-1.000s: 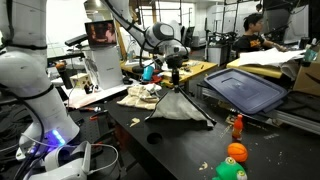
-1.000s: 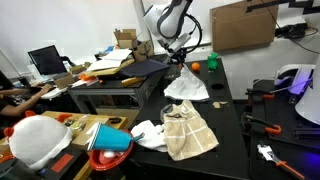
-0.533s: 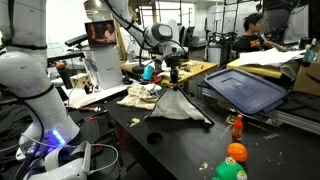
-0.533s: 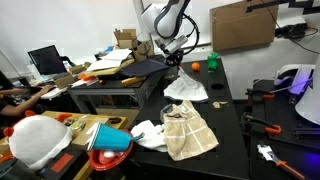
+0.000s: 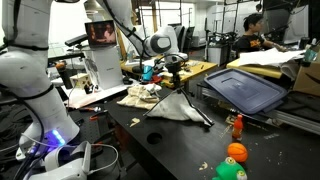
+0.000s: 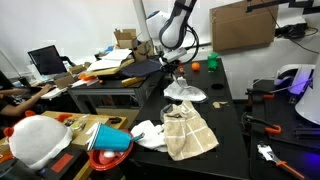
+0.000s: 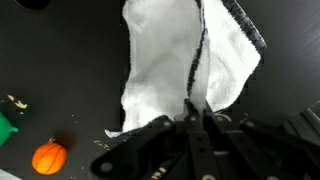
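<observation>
My gripper point(image 5: 174, 76) is shut on the top of a white cloth point(image 5: 178, 104) and holds it up so it hangs like a tent over the black table point(image 5: 170, 150). It shows the same way in both exterior views, with the gripper point(image 6: 176, 74) above the cloth point(image 6: 186, 92). In the wrist view the gripper point(image 7: 196, 112) pinches a fold of the white cloth point(image 7: 165, 60), which spreads below over the dark table. A dark hem runs down the cloth's middle and along its right edge.
A beige checked towel point(image 6: 188, 132) and a crumpled white cloth point(image 6: 148, 132) lie on the table. An orange ball point(image 5: 236, 152), a green toy point(image 5: 230, 171) and a small bottle point(image 5: 238, 126) sit near the table edge. The orange ball point(image 7: 48, 157) shows in the wrist view. A dark bin lid point(image 5: 245, 90) lies beside.
The gripper has moved a little with the cloth pinched in it; the cloth hangs lower and more spread over the table.
</observation>
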`<action>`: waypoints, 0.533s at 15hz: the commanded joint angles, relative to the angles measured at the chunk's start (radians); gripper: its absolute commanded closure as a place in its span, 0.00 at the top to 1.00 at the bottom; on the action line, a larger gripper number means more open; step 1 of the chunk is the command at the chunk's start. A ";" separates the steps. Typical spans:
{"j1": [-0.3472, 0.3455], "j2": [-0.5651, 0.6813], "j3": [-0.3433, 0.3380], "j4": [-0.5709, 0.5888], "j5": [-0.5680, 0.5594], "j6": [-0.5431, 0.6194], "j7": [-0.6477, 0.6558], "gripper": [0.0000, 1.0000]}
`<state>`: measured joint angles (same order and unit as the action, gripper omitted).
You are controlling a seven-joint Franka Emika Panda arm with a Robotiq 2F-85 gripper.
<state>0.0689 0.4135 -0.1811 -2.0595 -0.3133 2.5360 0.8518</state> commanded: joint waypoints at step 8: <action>0.054 0.014 -0.109 -0.135 -0.016 0.315 0.011 0.02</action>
<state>0.0738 0.4257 -0.2443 -2.1518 -0.3133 2.7812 0.8517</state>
